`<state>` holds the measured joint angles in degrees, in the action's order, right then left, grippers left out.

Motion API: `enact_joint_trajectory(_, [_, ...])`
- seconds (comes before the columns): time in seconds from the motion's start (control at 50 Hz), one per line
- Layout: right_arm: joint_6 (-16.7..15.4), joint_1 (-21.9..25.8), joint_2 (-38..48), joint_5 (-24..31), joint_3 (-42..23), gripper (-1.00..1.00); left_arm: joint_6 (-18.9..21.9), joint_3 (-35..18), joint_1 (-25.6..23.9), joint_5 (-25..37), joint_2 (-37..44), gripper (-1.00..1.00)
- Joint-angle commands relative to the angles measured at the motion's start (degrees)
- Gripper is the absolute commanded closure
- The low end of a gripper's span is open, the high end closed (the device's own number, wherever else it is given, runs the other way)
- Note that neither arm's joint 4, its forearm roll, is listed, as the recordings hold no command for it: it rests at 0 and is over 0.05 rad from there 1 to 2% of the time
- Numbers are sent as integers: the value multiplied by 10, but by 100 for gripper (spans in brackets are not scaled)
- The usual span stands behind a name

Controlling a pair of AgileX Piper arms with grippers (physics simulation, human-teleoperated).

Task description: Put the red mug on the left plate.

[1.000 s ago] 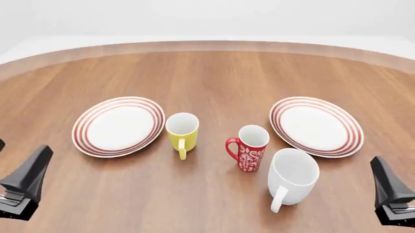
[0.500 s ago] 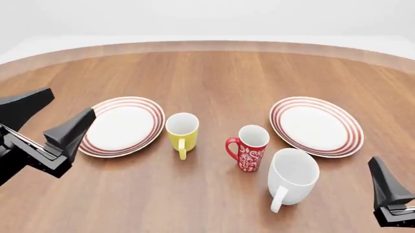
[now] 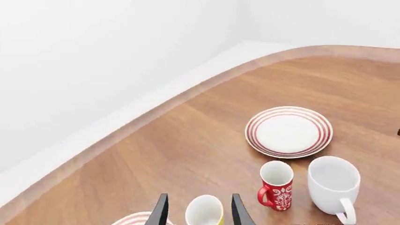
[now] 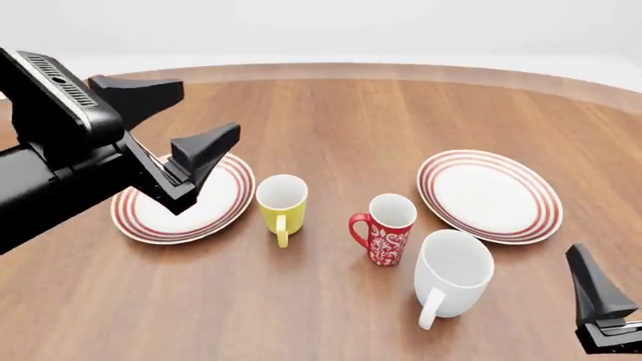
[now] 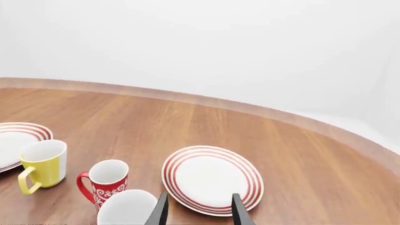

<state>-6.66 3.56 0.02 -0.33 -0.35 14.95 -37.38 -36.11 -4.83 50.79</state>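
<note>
— Wood table, reddish-brown, grain running away toward the top of the frame. Curved far edge with a paler rim.

— And behind?

— Plain white wall, blank. Pale floor past the rim, meeting the wall in a soft line at upper left of the left wrist view.

— Light?

— Even and soft. Faint shadows only, lower centre of the front view.
</note>
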Motion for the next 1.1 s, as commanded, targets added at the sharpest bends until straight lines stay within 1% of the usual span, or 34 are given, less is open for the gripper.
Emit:
enact_joint_trajectory(0.02, [-3, 3, 0, 2, 0, -100, -2, -75, -85, 37, 78, -100])
enact_joint_trajectory(0.14, [-4, 3, 0, 3, 0, -100, -2, -105, -101, 43, 126, -100])
enact_joint_trajectory(0.24, [-8, 7, 0, 2, 0, -100, 2, -106, -109, 37, 153, -100])
enact_joint_trajectory(0.36, [-10, 8, 0, 2, 1, -100, -6, -113, -122, 44, 182, -100])
enact_joint_trajectory(0.38, [-12, 10, 0, 3, 1, -100, -11, -117, -123, 46, 190, -100])
enact_joint_trajectory(0.42, [-12, 10, 0, 2, 1, -100, -3, -120, -119, 41, 202, -100])
enact_joint_trajectory(0.48, [-13, 10, 0, 2, 1, -100, -5, -127, -119, 44, 218, -100])
enact_joint_trajectory(0.58, [-14, 10, 0, 2, 2, -100, -6, -129, -119, 45, 239, -100])
enact_joint_trajectory(0.66, [-14, 9, 0, 3, 2, -100, -6, -123, -141, 54, 249, -100])
enact_joint_trajectory(0.76, [-13, 8, 0, 5, 2, -100, -3, -130, -145, 55, 269, -100])
enact_joint_trajectory(0.94, [-11, 7, 0, 5, 2, -100, 3, -123, -159, 61, 282, -100])
enact_joint_trajectory(1.1, [-11, 6, 0, 7, 2, -100, 5, -120, -157, 54, 312, -100])
